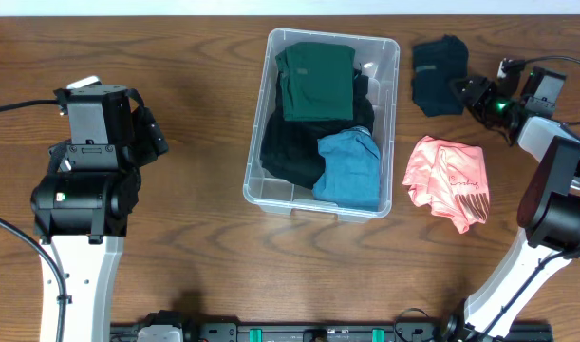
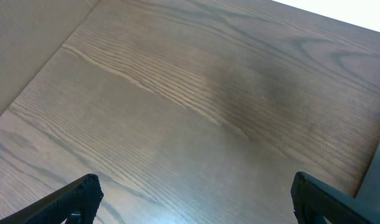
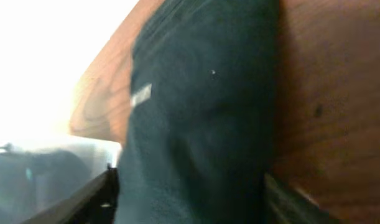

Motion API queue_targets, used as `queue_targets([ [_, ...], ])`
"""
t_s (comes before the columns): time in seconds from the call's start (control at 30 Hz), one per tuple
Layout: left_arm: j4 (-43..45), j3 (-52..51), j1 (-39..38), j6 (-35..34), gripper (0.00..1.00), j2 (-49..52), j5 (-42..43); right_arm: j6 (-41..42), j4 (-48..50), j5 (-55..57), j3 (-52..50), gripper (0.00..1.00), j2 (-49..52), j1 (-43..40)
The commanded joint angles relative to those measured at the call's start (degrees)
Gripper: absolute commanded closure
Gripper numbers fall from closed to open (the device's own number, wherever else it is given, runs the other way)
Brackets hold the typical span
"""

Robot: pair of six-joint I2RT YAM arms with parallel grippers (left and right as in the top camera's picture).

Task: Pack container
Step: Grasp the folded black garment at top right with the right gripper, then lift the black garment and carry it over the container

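Note:
The clear plastic container [image 1: 389, 57] stands mid-table, holding a folded green garment [image 1: 315, 81], a black one [image 1: 291, 152] and a blue one [image 1: 351, 169]. A dark navy garment [image 1: 436, 71] lies on the table to its right, with a pink garment [image 1: 449, 179] nearer the front. My right gripper [image 1: 465, 93] is open at the navy garment's right edge. In the right wrist view its fingers [image 3: 190, 190] straddle the navy garment [image 3: 202, 93]. My left gripper [image 1: 159, 138] is open and empty over bare wood [image 2: 196, 186].
The wooden table [image 1: 185, 57] runs from the left arm to the container. The table's back edge shows as a bright strip in the left wrist view [image 2: 339, 12]. The right arm's elbow is beside the pink garment.

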Motion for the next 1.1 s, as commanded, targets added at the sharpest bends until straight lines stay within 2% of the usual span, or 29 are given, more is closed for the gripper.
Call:
queue_targets([
  [0.0, -0.17, -0.11, 0.24, -0.28, 0.02, 0.13, -0.72, -2.84, -2.01, 5.9, -0.11, 0.21, 1.14, 1.92],
  [0.17, -0.17, -0.11, 0.24, -0.28, 0.02, 0.13, -0.72, -4.44, -6.38, 11.54, -0.11, 0.16, 1.16, 3.02],
  [0.3, -0.17, -0.11, 0.24, -0.28, 0.02, 0.13, -0.72, -4.57, -9.22, 11.5, -0.11, 0.16, 1.16, 3.15],
  [0.4, -0.17, -0.11, 0.24, -0.28, 0.02, 0.13, -0.72, -4.59, -10.43, 10.95, -0.11, 0.21, 1.27, 3.63],
  [0.43, -0.2, -0.11, 0.24, -0.28, 0.02, 0.13, -0.72, -4.59, -10.45, 10.67, -0.11, 0.24, 1.27, 3.85],
  [0.6, -0.17, -0.11, 0.24, -0.28, 0.02, 0.13, -0.72, -4.55, -9.73, 9.31, -0.11, 0.51, 1.29, 5.05],
  [0.73, -0.2, -0.11, 0.24, -0.28, 0.02, 0.13, -0.72, -3.02, -8.61, 7.98, -0.11, 0.82, 1.27, 5.33],
  [0.8, -0.2, -0.11, 0.24, -0.28, 0.02, 0.13, -0.72, -1.44, -7.69, 6.69, -0.11, 0.93, 0.94, 4.96],
  [0.9, -0.2, -0.11, 0.24, -0.28, 0.02, 0.13, -0.72, -0.46, -5.55, 3.23, -0.09, 0.99, -0.98, 4.15],
  [1.07, -0.17, -0.11, 0.24, -0.28, 0.02, 0.13, -0.72, -0.46, -3.39, 1.4, -0.09, 0.99, -8.85, 3.39],
])
